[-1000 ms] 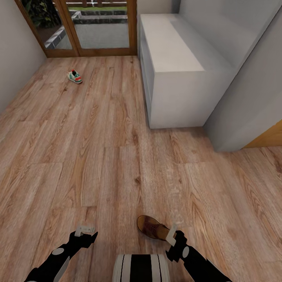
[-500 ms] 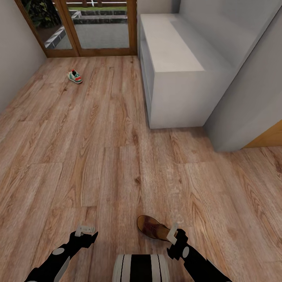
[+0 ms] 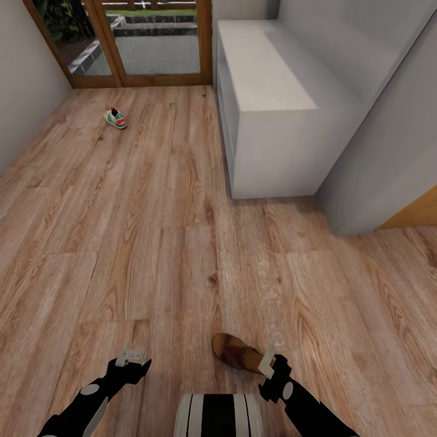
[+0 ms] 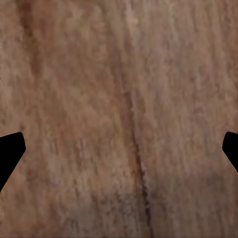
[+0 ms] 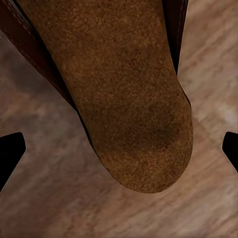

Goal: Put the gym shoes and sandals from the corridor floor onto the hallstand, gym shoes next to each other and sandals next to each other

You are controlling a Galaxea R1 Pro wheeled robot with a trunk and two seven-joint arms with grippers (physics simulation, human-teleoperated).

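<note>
One dark-brown sandal (image 3: 233, 352) lies on the wood-plank corridor floor (image 3: 152, 243), just in front of my base. My right gripper (image 3: 267, 361) hangs open at its right end. In the right wrist view the tan footbed of the sandal (image 5: 124, 99) runs between the spread fingertips (image 5: 10, 153), its rounded end right under the right gripper (image 5: 119, 153). My left gripper (image 3: 132, 355) is open over bare floor (image 4: 119, 99), holding nothing. One white gym shoe (image 3: 116, 118) with green and red accents sits far off at the upper left. The white hallstand (image 3: 267, 91) stands along the right wall.
A wood-framed glass door (image 3: 152, 42) closes the far end of the corridor. A pale wall (image 3: 24, 91) borders the left side and a grey wall block (image 3: 388, 139) juts out beyond the hallstand on the right. My trunk (image 3: 218, 416) shows at the bottom edge.
My right gripper has shifted very slightly beside the sandal. The sandal, the gym shoe, the left arm and the camera stay where they were.
</note>
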